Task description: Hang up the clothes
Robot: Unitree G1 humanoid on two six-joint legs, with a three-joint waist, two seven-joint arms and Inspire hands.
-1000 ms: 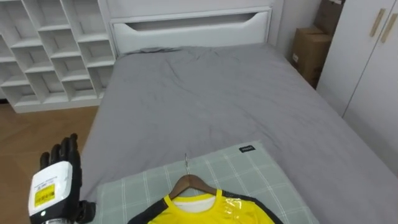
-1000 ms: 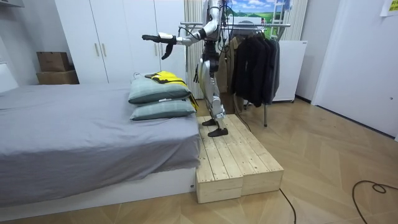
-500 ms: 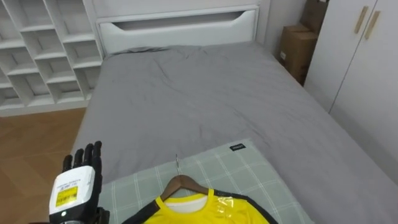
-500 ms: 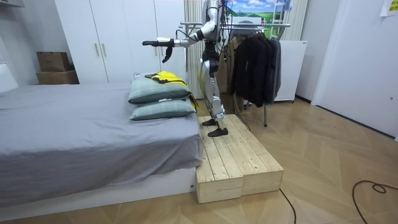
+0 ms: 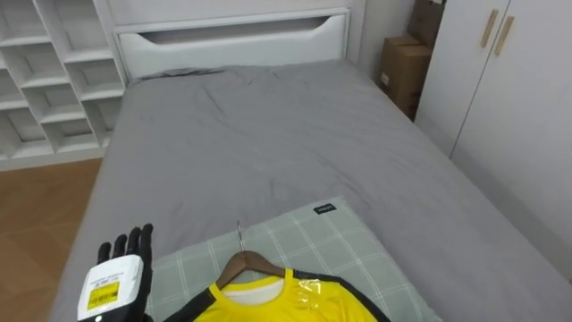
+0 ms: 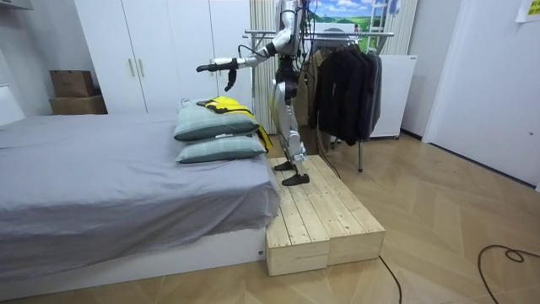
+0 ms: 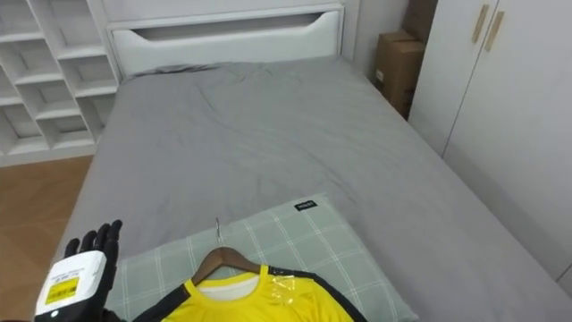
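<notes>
Hovering our left hand, fingers straight and empty, we find the yellow shirt and its hanger to its right, hook pointing up the bed.

At the end of the grey-sheeted bed lies a pillow, a checked pillow stacked on it.

Soft grey cloth on the bed, matt and a bit crinkly. Checked cloth on the pillow. Smooth brown wood for the hanger, thin metal for its hook. Yellow cloth on the shirt, with one shiny patch. Rough pale wood on the platform.
</notes>
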